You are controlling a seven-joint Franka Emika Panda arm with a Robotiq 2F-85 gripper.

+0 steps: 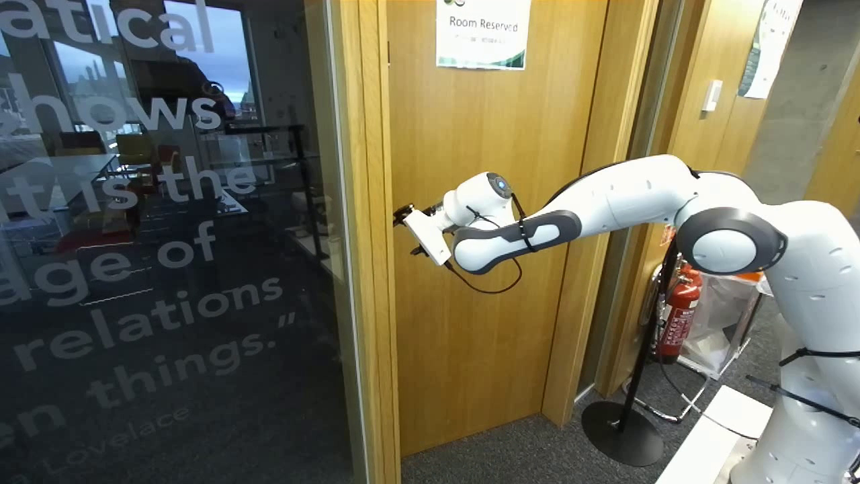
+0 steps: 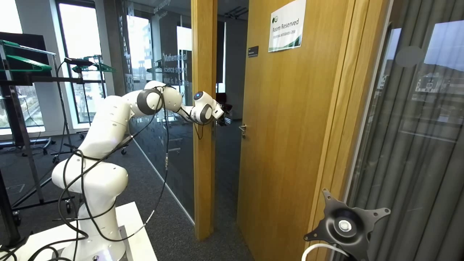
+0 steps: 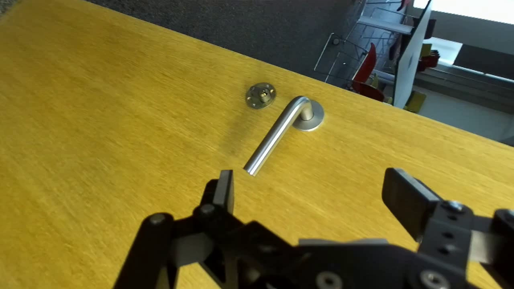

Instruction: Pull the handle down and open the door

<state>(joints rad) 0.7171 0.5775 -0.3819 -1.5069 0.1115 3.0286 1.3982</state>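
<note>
The honey-coloured wooden door (image 2: 286, 119) stands ajar in an exterior view, with a gap between its free edge and the post. Its silver lever handle (image 3: 277, 136) lies ahead of my gripper (image 3: 309, 180) in the wrist view, the bar's free end just beyond the left fingertip. The jaws are wide open with nothing between them. Seen from outside, the gripper (image 2: 224, 120) is at the gap, short of the handle (image 2: 243, 128) and apart from it. In an exterior view the gripper (image 1: 407, 233) is in front of the door (image 1: 484, 336), and the handle is hidden there.
A wooden post (image 2: 203, 152) borders the doorway beside the arm, next to a dark glass panel (image 1: 168, 302). A round lock fitting (image 3: 261, 95) sits near the handle. Through the gap the room's table (image 3: 411, 56) and chairs show. A black stand base (image 1: 623, 433) is on the floor.
</note>
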